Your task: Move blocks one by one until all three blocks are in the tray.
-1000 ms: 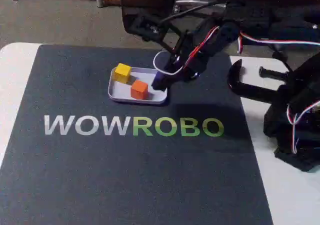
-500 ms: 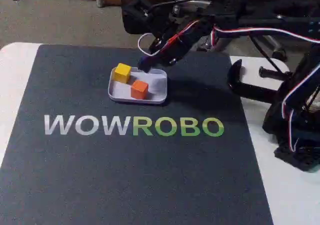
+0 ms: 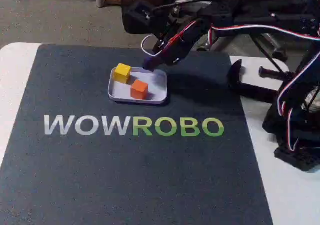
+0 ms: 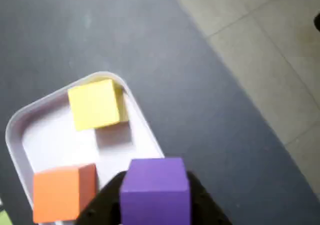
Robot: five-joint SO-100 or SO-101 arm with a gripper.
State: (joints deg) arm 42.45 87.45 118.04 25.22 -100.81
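The white tray (image 3: 155, 87) sits on the dark mat, holding the yellow block (image 3: 122, 72) at its far left corner and the orange block (image 3: 139, 89) near its front. My gripper (image 3: 150, 63) hangs just above the tray's far rim, shut on the dark purple block (image 3: 149, 63). In the wrist view the purple block (image 4: 156, 189) is pinched between the black fingers (image 4: 102, 202), raised over the tray (image 4: 35, 135) edge, with the yellow block (image 4: 96, 104) and orange block (image 4: 62, 191) lying inside.
A dark mat (image 3: 135, 175) printed with WOWROBO covers the white table. The arm's base (image 3: 295, 135) and a black clamp (image 3: 250, 85) stand at the right. Floor lies beyond the mat's far edge.
The gripper lifted the purple block from the tray's right side and carried it farther back to above the far rim. Yellow and orange blocks stayed put.
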